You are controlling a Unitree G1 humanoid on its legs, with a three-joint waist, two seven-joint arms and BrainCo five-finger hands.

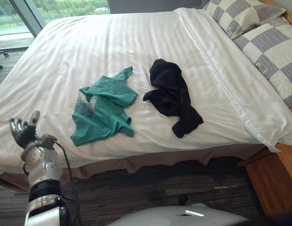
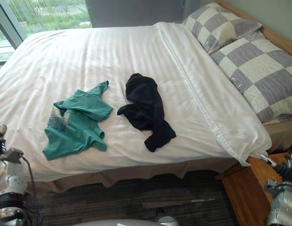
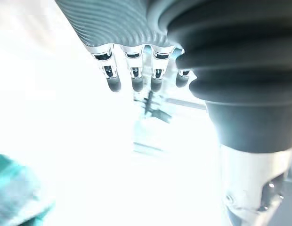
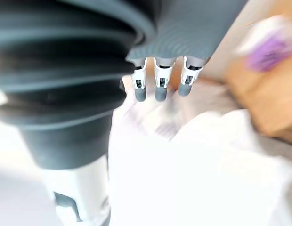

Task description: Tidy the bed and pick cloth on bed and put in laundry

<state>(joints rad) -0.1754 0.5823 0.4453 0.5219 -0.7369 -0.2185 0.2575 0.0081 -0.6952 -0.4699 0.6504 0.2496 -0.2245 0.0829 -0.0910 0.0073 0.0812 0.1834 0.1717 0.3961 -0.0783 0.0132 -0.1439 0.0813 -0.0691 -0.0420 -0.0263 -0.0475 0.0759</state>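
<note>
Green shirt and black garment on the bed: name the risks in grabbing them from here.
1. The green shirt lies flat on the white sheet; the fingers of the left hand may pinch the sheet along with it and drag the bedding into creases.
2. The black garment lies nearer the bed's middle, while the right hand is off by the bed's corner. That is probably a long reach, with a risk of a weak grab and a trailing sleeve.

Two checked pillows (image 2: 221, 26) (grey and cream squares) lie side by side against a wooden headboard (image 2: 283, 40). A window (image 1: 66, 5) at the far left shows greenery beyond. Dark striped carpet (image 2: 183, 193) covers the floor, bordered at the right by a wooden surface (image 2: 245, 195).
</note>
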